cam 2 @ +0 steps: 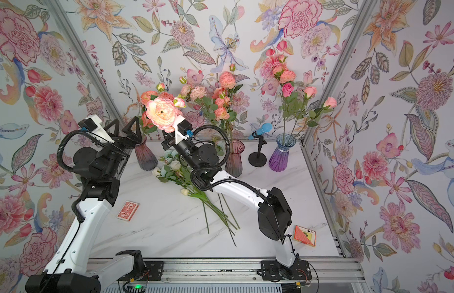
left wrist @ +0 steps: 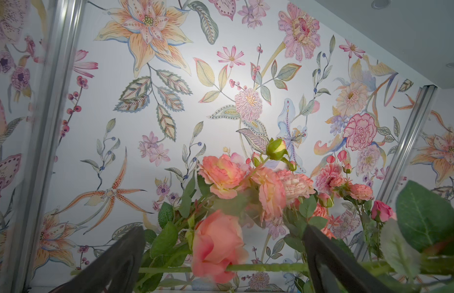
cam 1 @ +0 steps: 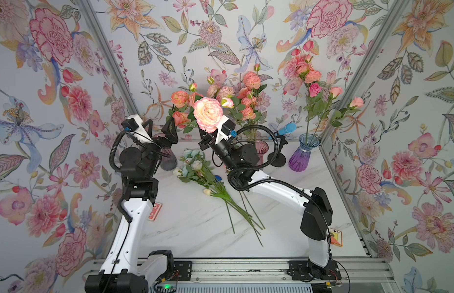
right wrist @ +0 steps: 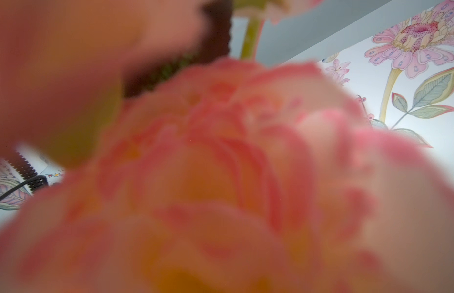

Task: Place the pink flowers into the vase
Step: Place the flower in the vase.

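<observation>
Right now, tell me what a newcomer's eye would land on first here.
The big pink flower grabs the eye, held high mid-scene on the right arm, beside the wide-open left claw. Behind it, pink bouquets stand in vases along the back of the table. A pale blue bunch lies flat on the white table between the arms.

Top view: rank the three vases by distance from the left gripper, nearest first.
1. Smoky vase, back left, right beside the left gripper.
2. Pink vase, back middle.
3. Purple-and-blue vase, back right, near the corner.
</observation>
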